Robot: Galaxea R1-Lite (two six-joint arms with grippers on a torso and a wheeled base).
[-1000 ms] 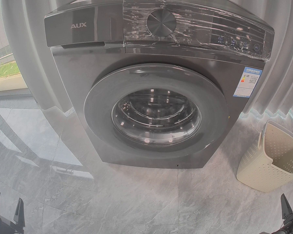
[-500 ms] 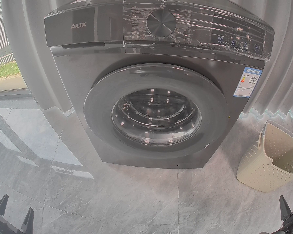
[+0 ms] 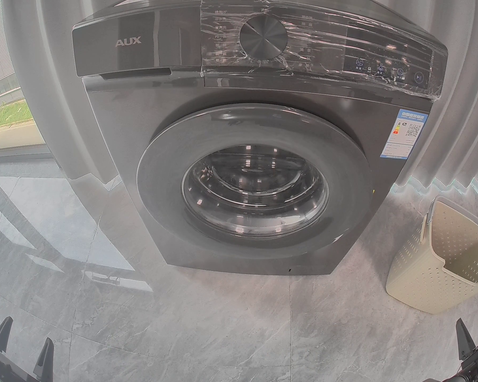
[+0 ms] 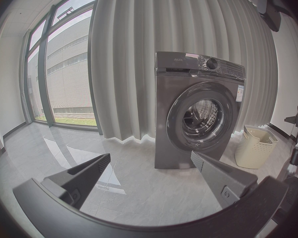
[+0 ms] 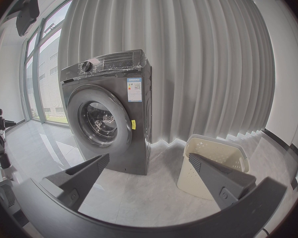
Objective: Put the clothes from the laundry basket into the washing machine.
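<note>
Down at the lower left, the left gripper [image 3: 27,331] hangs low over the glossy grey floor tiles [image 3: 223,324], well short of the machine, its jaws spread wide and holding nothing; the left wrist view [image 4: 149,156] confirms the gap. Behind it, a window [image 3: 5,107] meets a pale pleated curtain [image 3: 462,107].

Centrally, the washing machine [image 3: 249,107] stands against that curtain. Its round door [image 3: 164,187] is closed, and the steel drum [image 3: 255,187] shows through the glass.

To the right of the machine, near its front corner but apart from it, the cream laundry basket [image 3: 435,287] sits on the floor, its perforated inner walls showing. Just in front of it, the right gripper [image 3: 476,310] hovers with jaws likewise spread and holding nothing, as seen in the right wrist view [image 5: 149,156].
</note>
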